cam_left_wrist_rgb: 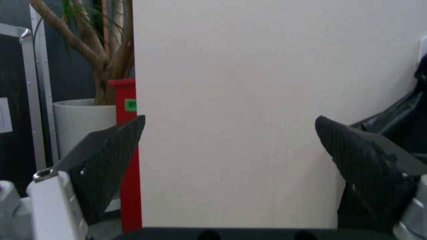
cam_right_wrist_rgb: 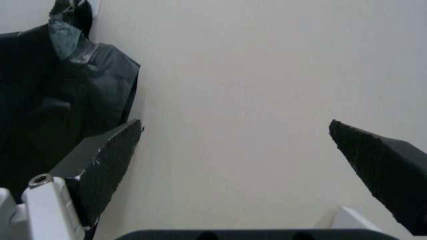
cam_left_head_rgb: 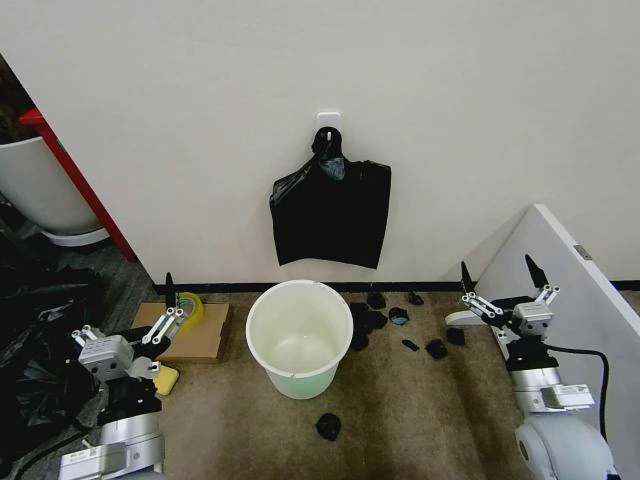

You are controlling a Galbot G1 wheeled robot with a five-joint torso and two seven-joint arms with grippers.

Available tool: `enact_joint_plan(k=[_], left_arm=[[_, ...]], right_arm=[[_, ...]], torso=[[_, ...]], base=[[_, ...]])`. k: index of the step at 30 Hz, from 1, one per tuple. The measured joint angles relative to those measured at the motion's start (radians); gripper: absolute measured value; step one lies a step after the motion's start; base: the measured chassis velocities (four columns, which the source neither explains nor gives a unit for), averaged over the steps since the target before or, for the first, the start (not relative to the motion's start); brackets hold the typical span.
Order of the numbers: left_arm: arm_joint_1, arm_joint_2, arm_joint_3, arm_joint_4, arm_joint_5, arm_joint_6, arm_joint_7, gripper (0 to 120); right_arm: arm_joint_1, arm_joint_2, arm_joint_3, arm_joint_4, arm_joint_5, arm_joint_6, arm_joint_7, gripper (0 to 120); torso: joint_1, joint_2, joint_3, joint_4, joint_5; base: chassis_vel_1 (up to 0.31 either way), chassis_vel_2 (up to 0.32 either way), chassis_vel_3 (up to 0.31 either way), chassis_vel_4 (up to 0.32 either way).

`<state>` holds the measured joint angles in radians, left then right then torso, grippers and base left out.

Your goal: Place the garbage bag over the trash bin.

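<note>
Both grippers, left (cam_left_head_rgb: 170, 300) and right (cam_left_head_rgb: 498, 278), gape empty (trash bin (cam_left_head_rgb: 298, 338) unlined).

The trash bin (cam_left_head_rgb: 298, 338) was white, greenish at its base; a black bag (cam_left_head_rgb: 331, 212) hung on the far white wall (cam_left_head_rgb: 180, 120); the carpet (cam_left_head_rgb: 420, 420) was brown.

A crumpled black plastic heap (cam_left_head_rgb: 35, 340) at nine o'clock runs off the head view's left edge. At ten o'clock, a large white pot (cam_left_head_rgb: 40, 185) is cropped; it holds a plant with a woody trunk.
</note>
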<state>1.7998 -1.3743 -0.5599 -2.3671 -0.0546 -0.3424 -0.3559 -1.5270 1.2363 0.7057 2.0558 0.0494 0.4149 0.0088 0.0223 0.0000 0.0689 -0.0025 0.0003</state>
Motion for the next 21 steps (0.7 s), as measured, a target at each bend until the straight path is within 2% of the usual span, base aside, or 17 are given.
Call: enact_joint_plan(k=[5,11,16,21], left_arm=[[-0.003,0.0,0.002,0.015,-0.002,-0.003,0.0,100],[-0.015,-0.005,0.006,0.021,-0.013,-0.004,0.002,100],[-0.019,-0.009,0.007,0.022,-0.017,-0.006,0.003,100],[-0.022,-0.006,-0.005,0.028,-0.03,-0.071,0.048,100]], right_arm=[[-0.004,-0.006,-0.035,0.013,0.038,-0.063,0.038,100],[0.0,-0.01,-0.045,0.006,0.036,-0.074,0.037,100],[0.004,-0.02,-0.066,0.023,0.114,-0.111,0.035,100],[0.063,-0.034,-0.118,0.0,0.173,-0.152,0.021,100]], torso=[[0.0,0.0,0.0,0.0,-0.0001],[0.0,0.0,0.0,-0.0001,0.0],[0.0,0.0,0.0,-0.0001,-0.0001],[0.0,0.0,0.0,0.0,0.0]], base=[[0.0,0.0,0.0,0.0],[0.0,0.0,0.0,0.0],[0.0,0.0,0.0,0.0],[0.0,0.0,0.0,0.0]])
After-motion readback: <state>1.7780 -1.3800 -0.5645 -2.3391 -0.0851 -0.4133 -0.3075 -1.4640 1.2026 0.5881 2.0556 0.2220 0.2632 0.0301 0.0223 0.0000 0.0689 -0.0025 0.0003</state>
